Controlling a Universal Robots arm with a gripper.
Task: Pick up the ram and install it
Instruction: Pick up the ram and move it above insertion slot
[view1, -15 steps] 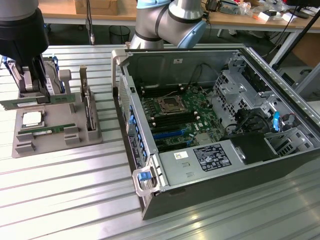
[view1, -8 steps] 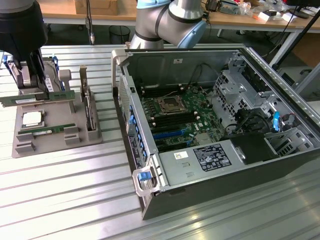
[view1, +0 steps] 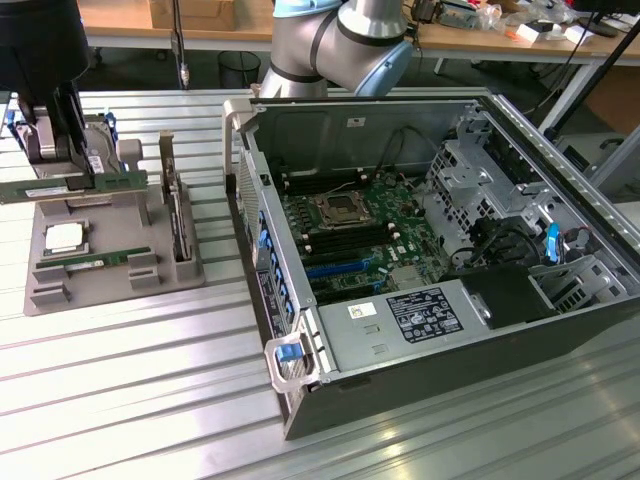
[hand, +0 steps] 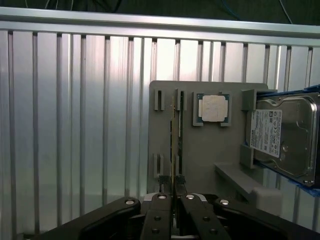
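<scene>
Your black gripper (view1: 86, 168) is closed on the long thin green ram stick (view1: 45, 188) and holds it level over the grey moulded tray (view1: 110, 288) at the exterior view's left, well apart from the open metal computer case (view1: 300, 405). In the wrist view, its fingers (hand: 161, 200) pinch the stick edge-on.

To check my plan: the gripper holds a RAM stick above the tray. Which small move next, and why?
Probably carry it toward the open computer case: the gripper is shut on the RAM stick, which hangs above the gray tray, and the motherboard lies to the exterior view's right.
</scene>
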